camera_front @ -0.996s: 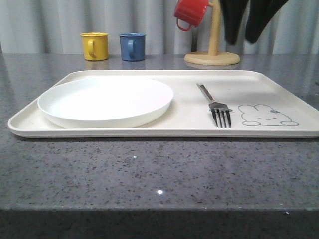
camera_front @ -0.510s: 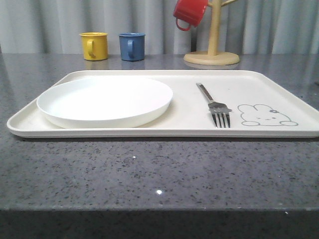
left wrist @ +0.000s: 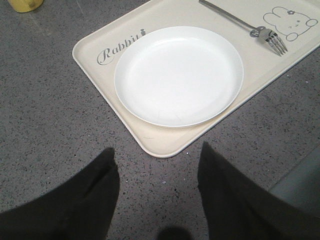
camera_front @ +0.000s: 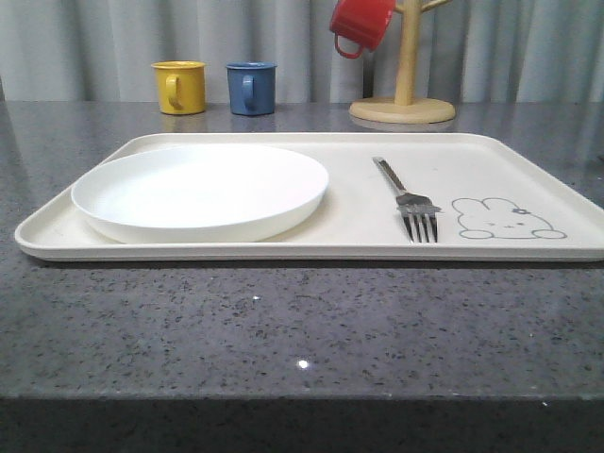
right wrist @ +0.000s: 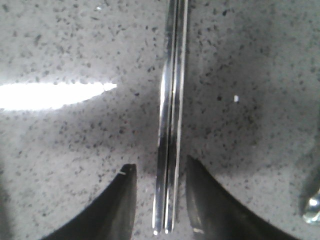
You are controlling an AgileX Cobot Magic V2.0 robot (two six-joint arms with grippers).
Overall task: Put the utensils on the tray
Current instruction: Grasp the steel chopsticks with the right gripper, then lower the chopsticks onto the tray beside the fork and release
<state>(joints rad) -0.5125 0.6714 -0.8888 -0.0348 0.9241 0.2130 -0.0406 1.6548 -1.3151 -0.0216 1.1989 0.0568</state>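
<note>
Colours on my bench — mostly grey and cream.
Cream tray (camera_front: 340, 236) with grey rabbit print, white plate (camera_front: 198, 193), silver fork (camera_front: 408, 200), silver chopsticks (right wrist: 171, 120) — speckled grey table (camera_front: 283, 321), yellow mug (camera_front: 179, 87), blue mug (camera_front: 251, 88), red mug (camera_front: 360, 24).

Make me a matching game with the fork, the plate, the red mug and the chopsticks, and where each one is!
Things:
1. fork
2. plate
3. red mug
4. chopsticks

Places:
A. hanging on the wooden mug stand
B. on the left part of the tray
C. on the grey counter, between the jaws of the right gripper
D. on the tray, next to the rabbit drawing

Pairs: 1-D, 2-B, 3-A, 4-C
</note>
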